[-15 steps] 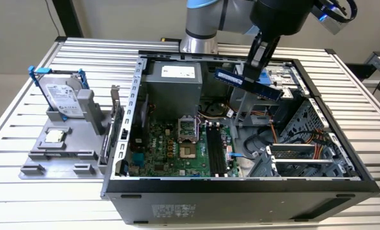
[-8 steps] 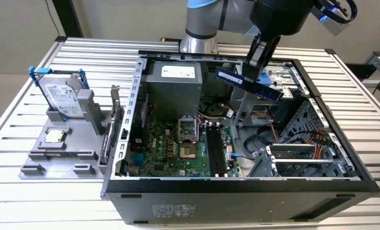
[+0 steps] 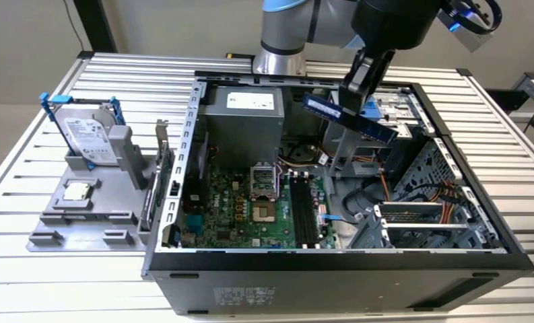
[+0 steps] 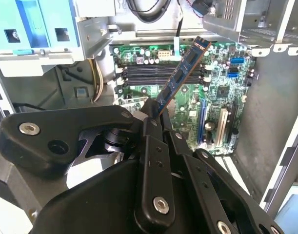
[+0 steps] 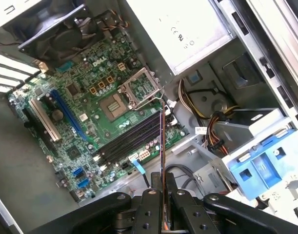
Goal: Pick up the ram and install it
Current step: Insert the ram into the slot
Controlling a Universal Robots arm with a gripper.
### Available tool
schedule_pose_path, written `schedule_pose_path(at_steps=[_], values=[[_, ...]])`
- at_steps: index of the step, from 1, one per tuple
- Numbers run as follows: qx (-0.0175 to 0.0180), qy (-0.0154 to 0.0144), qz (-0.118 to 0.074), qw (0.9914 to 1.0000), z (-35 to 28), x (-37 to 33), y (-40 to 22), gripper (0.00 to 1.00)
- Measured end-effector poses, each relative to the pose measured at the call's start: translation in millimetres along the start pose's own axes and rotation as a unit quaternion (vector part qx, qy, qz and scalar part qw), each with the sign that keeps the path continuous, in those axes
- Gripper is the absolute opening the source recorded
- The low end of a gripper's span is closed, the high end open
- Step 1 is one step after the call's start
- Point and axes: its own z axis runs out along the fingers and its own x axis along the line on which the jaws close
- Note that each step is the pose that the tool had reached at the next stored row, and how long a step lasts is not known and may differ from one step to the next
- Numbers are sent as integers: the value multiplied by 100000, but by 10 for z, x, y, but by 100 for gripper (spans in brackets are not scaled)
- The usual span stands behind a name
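One stick is off the bench and in the air: the ram [image 3: 349, 118] is pinched near its middle between the fingers of the gripper [image 3: 349, 89], whose jaws are drawn in tight on its thin faces with no gap showing in both wrist views. In the second wrist view the ram [image 4: 181, 74] juts straight out from the gripper [image 4: 151, 115] as a blue board. In the first wrist view the ram [image 5: 161, 139] shows edge-on as a thin line rising from the gripper [image 5: 163, 181]. It hangs above the open computer case [image 3: 193, 138], over the drive-bay side, toward the exterior view's right of the black memory slots [image 3: 303, 208] on the motherboard [image 3: 235, 212] and well above them. Its long axis slants across the exterior view, while the slots run toward the case's near wall, so stick and slots look crossed rather than parallel. In the first wrist view one end of it overlaps the memory slots [image 5: 131, 141], beside the open processor socket [image 5: 113, 106]. A hard drive [image 3: 89, 138] and a processor chip [image 3: 76, 192] sit on the grey fixture [image 3: 96, 222] outside the case.
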Motion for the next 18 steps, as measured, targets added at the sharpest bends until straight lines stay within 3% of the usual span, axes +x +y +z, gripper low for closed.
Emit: schedule_pose_path(at_steps=[9,18], values=[[9,-75,2595,99966,0,0,0,0],[17,-152,5241,99862,0,0,0,0]])
